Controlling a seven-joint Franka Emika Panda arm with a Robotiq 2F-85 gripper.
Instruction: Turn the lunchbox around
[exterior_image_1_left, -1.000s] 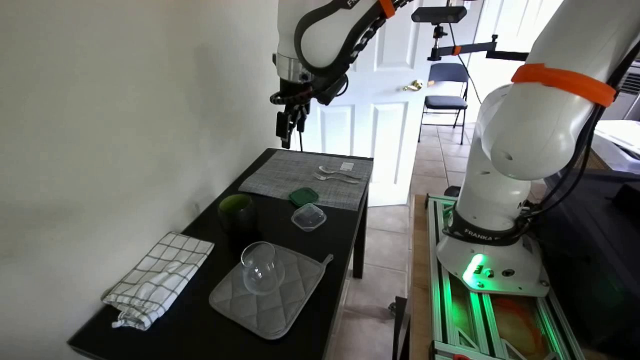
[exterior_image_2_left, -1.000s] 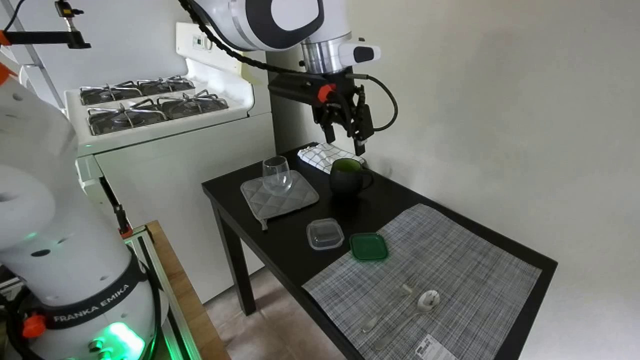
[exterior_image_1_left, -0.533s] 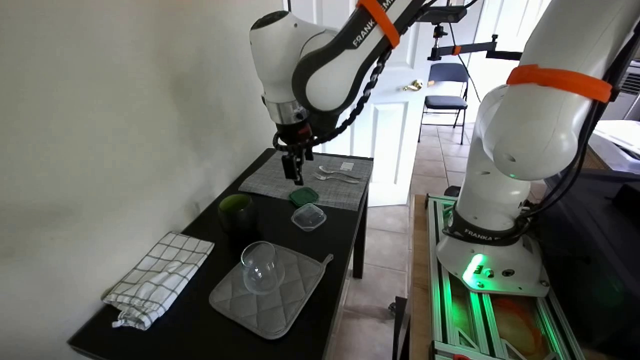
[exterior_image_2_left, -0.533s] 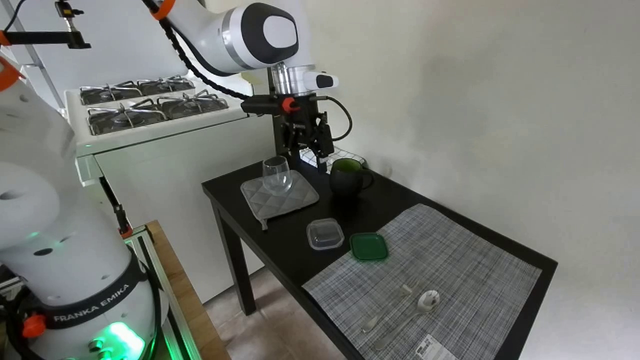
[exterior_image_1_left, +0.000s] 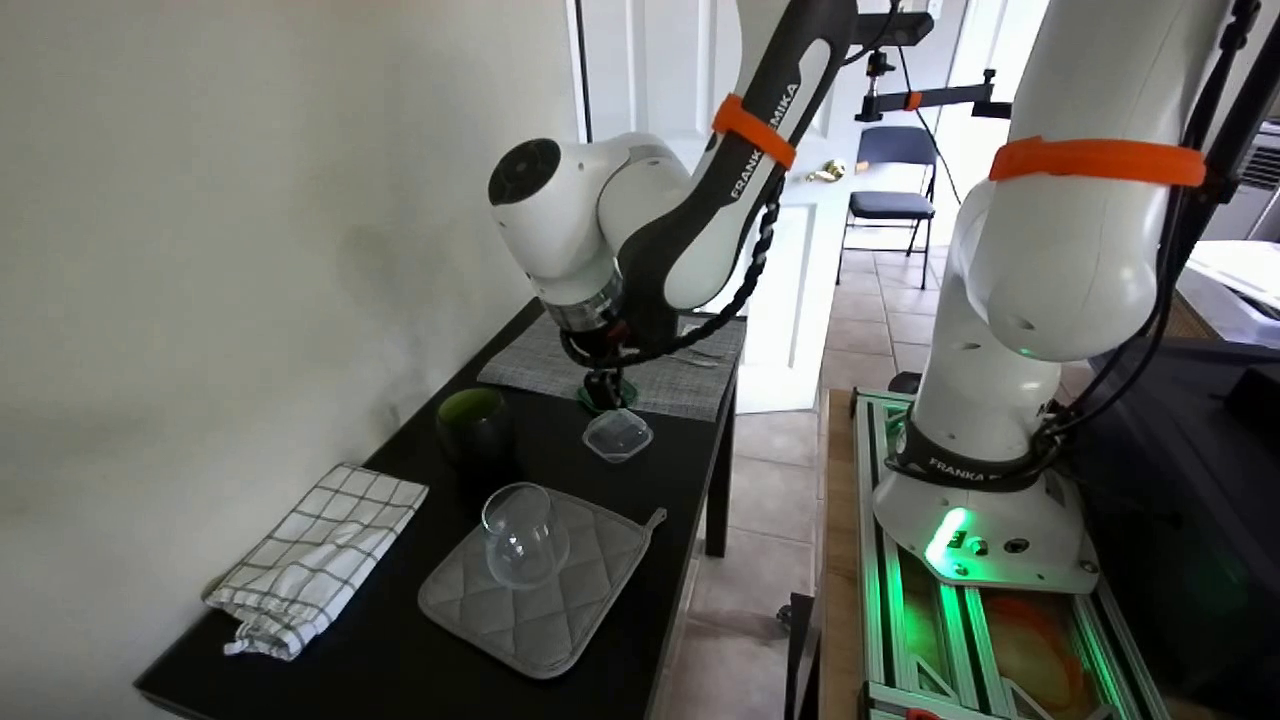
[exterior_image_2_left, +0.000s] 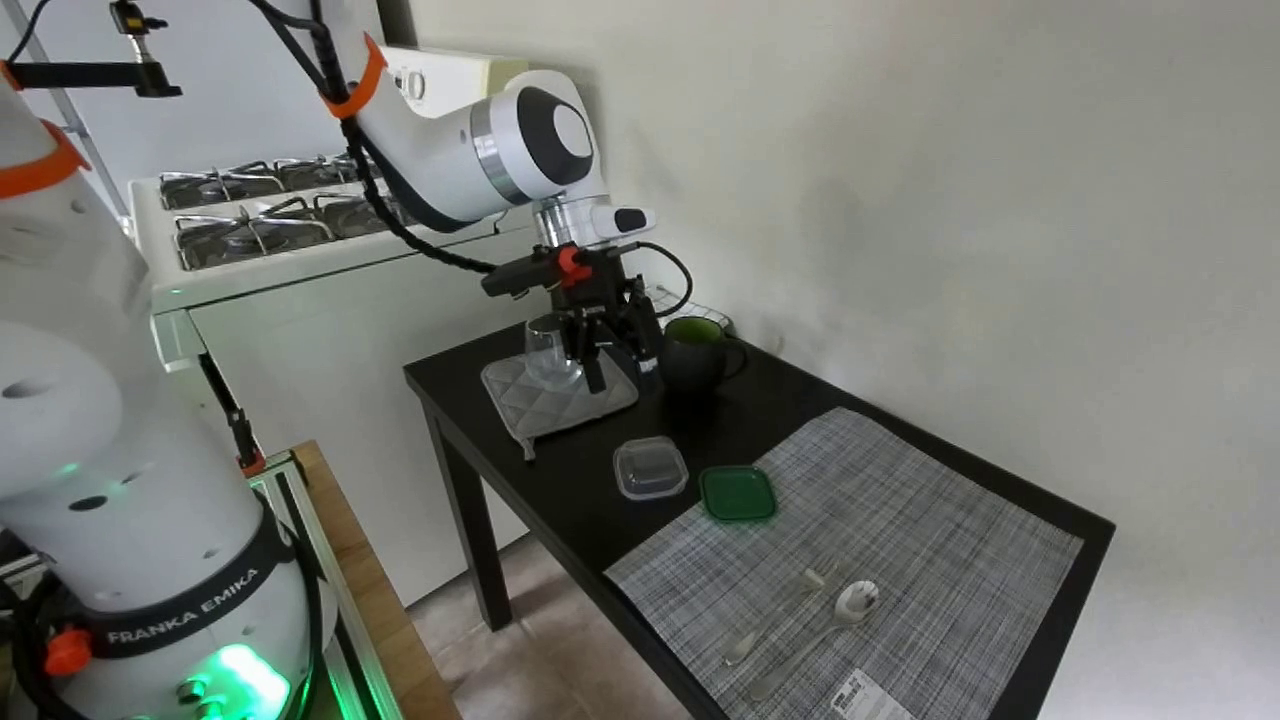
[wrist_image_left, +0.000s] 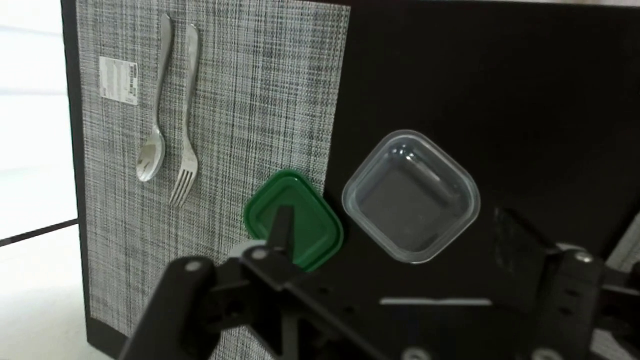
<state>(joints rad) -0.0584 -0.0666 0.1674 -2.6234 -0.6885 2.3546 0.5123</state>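
The lunchbox is a clear, square plastic container (wrist_image_left: 411, 197) on the black table, without a lid on it. It shows in both exterior views (exterior_image_1_left: 617, 435) (exterior_image_2_left: 650, 467). Its green lid (wrist_image_left: 312, 230) lies beside it, partly on the grey placemat; it shows whole in an exterior view (exterior_image_2_left: 738, 493). My gripper (wrist_image_left: 394, 220) is open and empty, above the table. In the wrist view the container shows between and beyond the fingers, and one finger covers part of the lid. In an exterior view my gripper (exterior_image_2_left: 622, 375) hangs well above the table, apart from the container.
A dark mug (exterior_image_2_left: 692, 358) with a green inside stands near the wall. A clear glass (exterior_image_1_left: 525, 540) stands on a grey pot holder (exterior_image_1_left: 600, 600). A checked towel (exterior_image_1_left: 320, 560) lies along the wall. A fork (wrist_image_left: 189, 115) and a spoon (wrist_image_left: 157, 120) lie on the placemat (wrist_image_left: 225, 125).
The arm has come down towards the table, and my gripper is now lower, near the container and lid in view. The container, lid and other things have not moved.
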